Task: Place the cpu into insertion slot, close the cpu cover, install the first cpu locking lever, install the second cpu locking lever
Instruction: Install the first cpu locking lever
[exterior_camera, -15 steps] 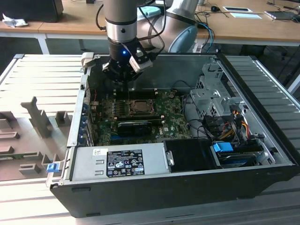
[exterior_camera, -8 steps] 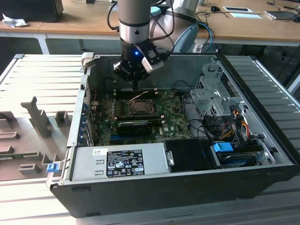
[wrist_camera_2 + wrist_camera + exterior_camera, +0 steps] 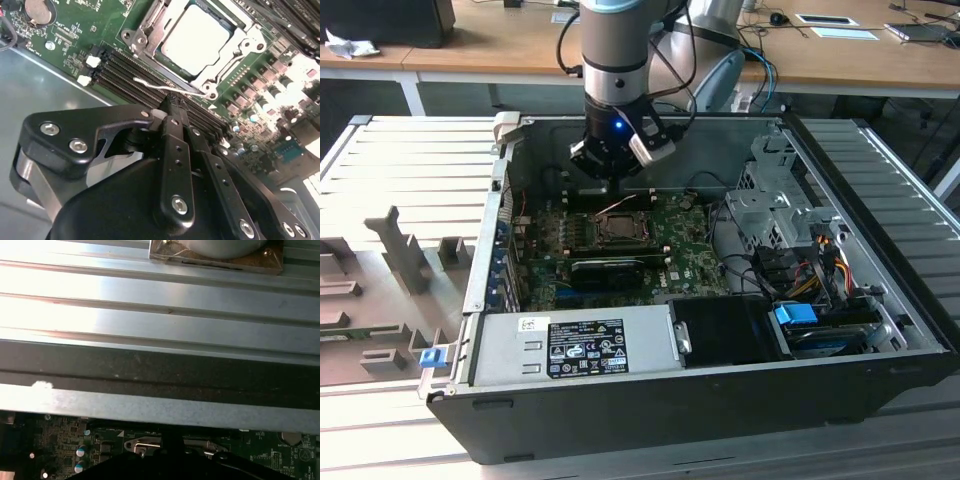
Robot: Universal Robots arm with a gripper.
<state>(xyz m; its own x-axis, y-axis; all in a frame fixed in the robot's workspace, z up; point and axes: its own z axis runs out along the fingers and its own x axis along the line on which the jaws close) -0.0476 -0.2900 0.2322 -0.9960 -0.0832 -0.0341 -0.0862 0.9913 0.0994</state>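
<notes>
The cpu point(image 3: 196, 41) sits flat in the insertion slot point(image 3: 150, 30), its pale metal top facing up, just beyond the gripper's tips in the second wrist view. It is square, so there is no long axis to call; its edges run parallel to the socket rim. The cpu cover point(image 3: 240, 47) lies down around it, the chip showing through the window, though the frame's far side is cut off at the picture's edge and I cannot tell if it is fully seated. A thin wire locking lever point(image 3: 170, 89) runs along the near edge of the socket, right ahead of the fingertips point(image 3: 172, 107); whether they touch it is hard to make out.

The gripper point(image 3: 175, 106) has its fingers drawn together, tips meeting in a narrow point, with nothing visibly pinched between them. Its black body blocks most of the board on the near side, and the memory slots point(image 3: 130, 75) are only partly hidden beneath it.

From the exterior view, the arm point(image 3: 615, 50) comes straight down into the open computer case point(image 3: 620, 400), wrist vertical, gripper point(image 3: 610, 170) hanging just behind the socket point(image 3: 618, 228) over the green motherboard point(image 3: 690, 240). The chip there is small and dim, details lost.

In the first wrist view, the ribbed metal table point(image 3: 150, 295) and the case wall point(image 3: 150, 407) hide nearly everything, with a sliver of board point(image 3: 60, 445) past the gripper.
</notes>
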